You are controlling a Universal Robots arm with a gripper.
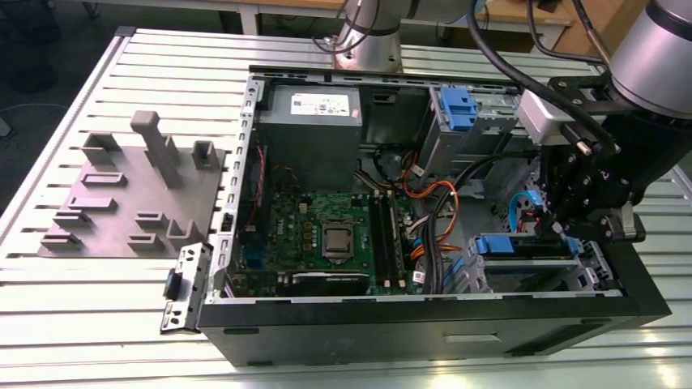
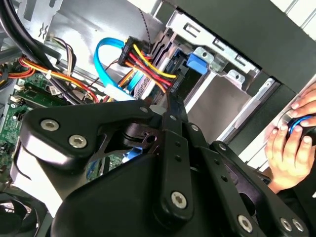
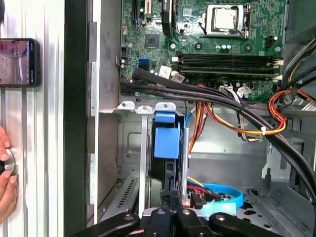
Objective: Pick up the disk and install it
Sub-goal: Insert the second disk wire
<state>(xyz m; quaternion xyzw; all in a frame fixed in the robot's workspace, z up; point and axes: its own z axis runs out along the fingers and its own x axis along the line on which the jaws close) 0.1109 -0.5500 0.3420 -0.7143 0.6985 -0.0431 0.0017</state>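
Open computer case (image 1: pixel 433 324) on slatted table (image 1: pixel 65 284): disk (image 1: pixel 524 245), blue-framed, sits in the drive cage at the case's front corner, risking a jam against cage rails or snagged cables (image 1: pixel 433 235) if misaligned; gripper (image 1: pixel 573 229) directly above it, fingers shut, grasp indeterminable.
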